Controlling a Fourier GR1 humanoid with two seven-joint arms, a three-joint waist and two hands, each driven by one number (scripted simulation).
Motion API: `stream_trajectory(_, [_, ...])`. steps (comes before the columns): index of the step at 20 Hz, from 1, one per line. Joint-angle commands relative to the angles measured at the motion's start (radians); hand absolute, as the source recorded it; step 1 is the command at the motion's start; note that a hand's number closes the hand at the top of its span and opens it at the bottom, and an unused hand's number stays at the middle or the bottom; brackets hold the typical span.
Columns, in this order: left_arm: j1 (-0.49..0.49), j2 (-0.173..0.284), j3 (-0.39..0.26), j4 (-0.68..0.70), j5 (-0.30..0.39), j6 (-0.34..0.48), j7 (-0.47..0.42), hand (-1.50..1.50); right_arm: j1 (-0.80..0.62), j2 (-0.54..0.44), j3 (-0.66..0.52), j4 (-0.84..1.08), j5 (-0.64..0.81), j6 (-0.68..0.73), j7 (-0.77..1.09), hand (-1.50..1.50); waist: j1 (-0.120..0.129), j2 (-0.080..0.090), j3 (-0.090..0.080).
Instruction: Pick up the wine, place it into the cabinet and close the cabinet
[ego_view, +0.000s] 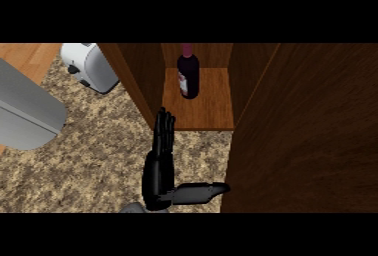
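A dark wine bottle with a pale label stands upright on the wooden shelf inside the open cabinet, near its back left. The cabinet door is a large dark wood panel filling the right side of the view. My left hand rests open at the lower middle, fingers straight and pointing up toward the shelf's front edge, thumb out to the right. It holds nothing and is apart from the bottle. My right hand does not show.
A white toaster stands on the speckled counter left of the cabinet's side wall. A grey rounded object lies at the far left edge.
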Motion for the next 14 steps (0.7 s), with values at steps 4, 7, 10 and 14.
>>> stream_trajectory(4, [0.100, 0.070, -0.043, -0.278, -0.097, 0.098, 0.116, -1.50, 0.039, -0.008, 0.005, -0.077, -0.054, 0.019, 0.022, -1.50, -0.003, 0.001, 0.000])
stream_trajectory(7, [0.170, 0.106, -0.069, -0.289, -0.107, 0.032, 0.082, -1.50, 0.010, -0.023, 0.013, -0.111, -0.095, 0.026, 0.101, -1.50, -0.002, 0.001, 0.000])
stream_trajectory(10, [0.254, 0.183, -0.090, -0.395, -0.117, -0.003, 0.059, -1.50, -0.002, -0.004, 0.011, -0.065, -0.134, 0.022, 0.103, -1.50, 0.001, 0.001, 0.000])
stream_trajectory(14, [0.315, 0.316, -0.052, -0.509, -0.078, -0.089, 0.099, -1.50, -0.011, -0.042, -0.010, -0.070, -0.178, 0.070, 0.130, 1.50, 0.002, 0.002, 0.000])
